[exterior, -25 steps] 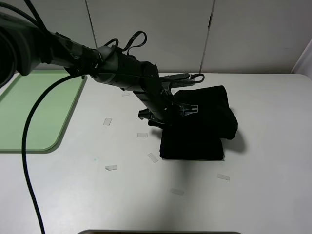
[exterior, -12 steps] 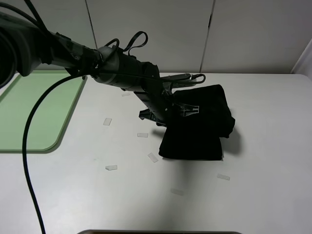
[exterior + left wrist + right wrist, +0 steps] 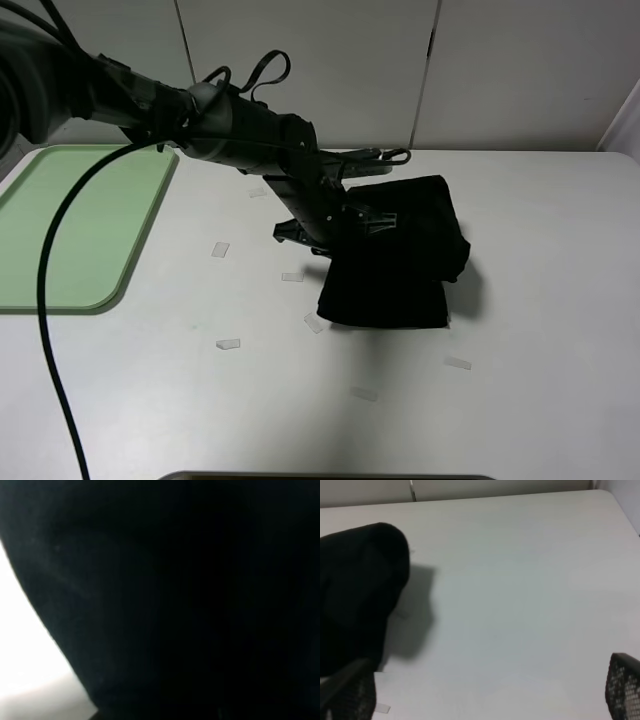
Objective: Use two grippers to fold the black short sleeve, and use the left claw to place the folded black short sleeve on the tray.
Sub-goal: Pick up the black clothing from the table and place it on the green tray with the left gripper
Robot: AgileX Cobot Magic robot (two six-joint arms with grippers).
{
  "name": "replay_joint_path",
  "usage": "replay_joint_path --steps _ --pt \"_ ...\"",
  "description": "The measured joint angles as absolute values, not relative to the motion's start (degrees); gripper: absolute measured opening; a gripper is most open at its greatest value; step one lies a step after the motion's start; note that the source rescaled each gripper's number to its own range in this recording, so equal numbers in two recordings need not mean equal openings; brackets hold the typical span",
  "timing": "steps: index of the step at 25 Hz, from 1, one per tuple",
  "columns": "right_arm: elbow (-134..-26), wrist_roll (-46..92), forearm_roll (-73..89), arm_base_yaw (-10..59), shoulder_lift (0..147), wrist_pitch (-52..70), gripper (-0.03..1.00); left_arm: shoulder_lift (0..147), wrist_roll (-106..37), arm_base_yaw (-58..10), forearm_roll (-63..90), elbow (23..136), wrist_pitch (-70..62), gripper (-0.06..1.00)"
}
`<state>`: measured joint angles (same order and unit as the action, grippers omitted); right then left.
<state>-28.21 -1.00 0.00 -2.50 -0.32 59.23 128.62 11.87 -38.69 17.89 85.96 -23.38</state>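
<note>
The black short sleeve (image 3: 395,255), folded into a bundle mid-table, sits in the left gripper (image 3: 350,222), whose jaws look pinched on its left edge, with the tray (image 3: 70,225) well apart to the left; the right gripper (image 3: 485,695) gapes empty.

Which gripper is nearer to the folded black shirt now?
Left. The left gripper is on the black short sleeve's left edge; the right gripper hangs apart, with bare table beneath it.

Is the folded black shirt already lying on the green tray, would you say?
No, the black short sleeve lies bunched on the white table, well to the right of the tray, which holds nothing.
</note>
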Motion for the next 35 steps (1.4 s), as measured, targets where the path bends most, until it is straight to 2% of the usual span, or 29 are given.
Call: replay_joint_path --steps 16,35 --pt "-28.2 -1.0 0.0 -2.5 -0.3 59.2 1.0 117.6 11.3 -29.2 0.0 85.6 -45.9 0.13" --pt "-28.2 -1.0 0.0 -2.5 -0.3 59.2 1.0 113.6 -2.5 -12.3 -0.9 84.8 -53.6 0.12"
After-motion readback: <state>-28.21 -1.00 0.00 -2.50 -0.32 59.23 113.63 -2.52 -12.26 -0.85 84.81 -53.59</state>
